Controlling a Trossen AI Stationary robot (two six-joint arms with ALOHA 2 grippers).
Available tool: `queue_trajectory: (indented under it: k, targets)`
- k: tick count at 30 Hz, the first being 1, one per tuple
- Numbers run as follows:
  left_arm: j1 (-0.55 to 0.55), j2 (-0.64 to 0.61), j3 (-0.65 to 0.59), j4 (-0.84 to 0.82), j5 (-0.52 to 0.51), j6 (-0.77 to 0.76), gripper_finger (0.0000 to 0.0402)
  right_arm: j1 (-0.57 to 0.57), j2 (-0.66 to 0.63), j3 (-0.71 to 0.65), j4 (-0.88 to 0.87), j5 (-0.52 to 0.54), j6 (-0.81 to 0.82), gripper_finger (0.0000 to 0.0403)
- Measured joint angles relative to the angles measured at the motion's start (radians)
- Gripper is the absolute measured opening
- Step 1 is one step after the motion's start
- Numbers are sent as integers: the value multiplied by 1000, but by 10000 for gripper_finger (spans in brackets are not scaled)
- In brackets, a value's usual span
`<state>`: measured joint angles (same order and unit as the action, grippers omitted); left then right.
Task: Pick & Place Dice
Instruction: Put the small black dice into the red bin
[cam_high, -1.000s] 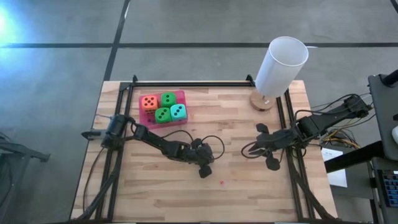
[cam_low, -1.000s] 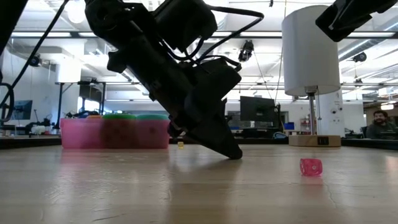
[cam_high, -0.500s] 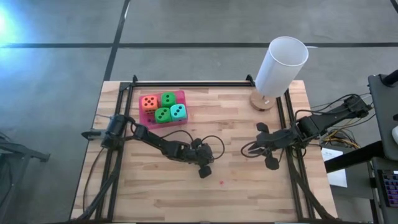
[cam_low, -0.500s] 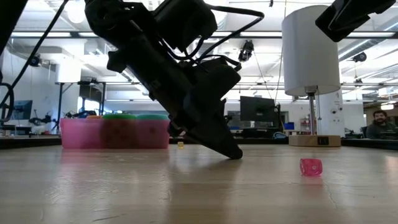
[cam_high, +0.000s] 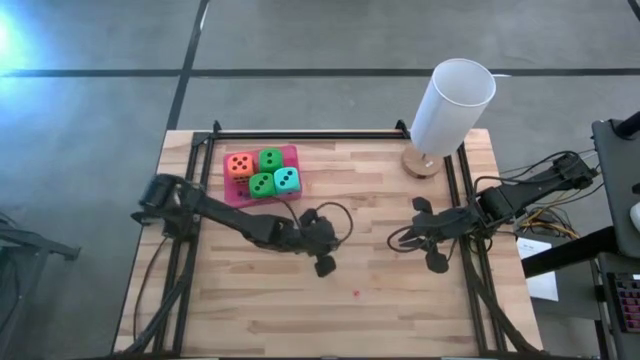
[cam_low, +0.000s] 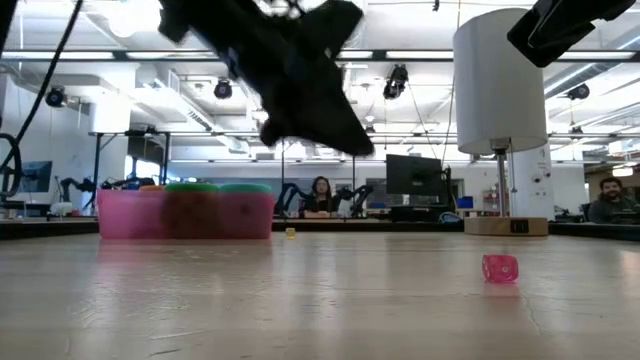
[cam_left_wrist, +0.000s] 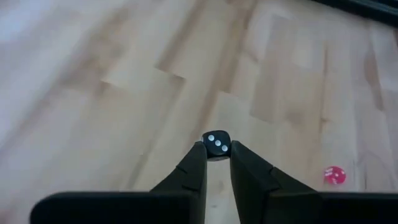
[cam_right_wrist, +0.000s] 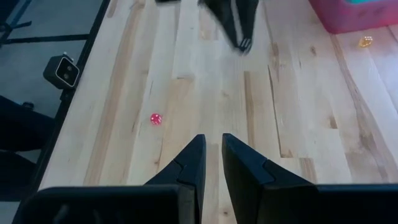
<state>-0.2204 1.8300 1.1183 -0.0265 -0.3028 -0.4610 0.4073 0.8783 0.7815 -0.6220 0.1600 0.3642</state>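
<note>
Left wrist view gives you the clearest read: your left gripper (cam_left_wrist: 216, 163) has its fingers drawn almost together, pinching a tiny black die (cam_left_wrist: 216, 144) with white pips right at the tips. Below it lies the wooden table (cam_left_wrist: 93, 93), and a small pink die (cam_left_wrist: 333, 175) sits on the boards off to one side.

From the high view, that left gripper (cam_high: 322, 262) hangs over the middle of the table. In the low view it is lifted clear of the surface, with the pink die (cam_low: 499, 268) resting alone on the wood.

Your four soft dice (cam_high: 262, 172), orange, teal and two green, sit packed in the pink tray (cam_high: 292, 152) near the far left of the table.

Your right gripper (cam_right_wrist: 211, 157) waits on the right side, fingers nearly closed on nothing, near the white cylinder (cam_high: 452, 106).
</note>
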Motion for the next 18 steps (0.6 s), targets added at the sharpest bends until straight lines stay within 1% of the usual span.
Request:
queue_trajectory:
  k: [6,10,12,15,18]
  targets:
    - [16,-183,0,-207,-127,-11,52,0,0,0,5,0,3,52]
    - [43,-309,0,-361,-232,-63,52,0,0,0,9,0,2,52]
    - [64,-367,0,-430,-267,-86,52,0,0,0,11,2,0,52]
    - [108,-444,0,-518,-292,-133,52,0,0,0,11,11,-5,52]
    - [164,-501,0,-602,-292,-196,52,0,0,1,13,25,-18,52]
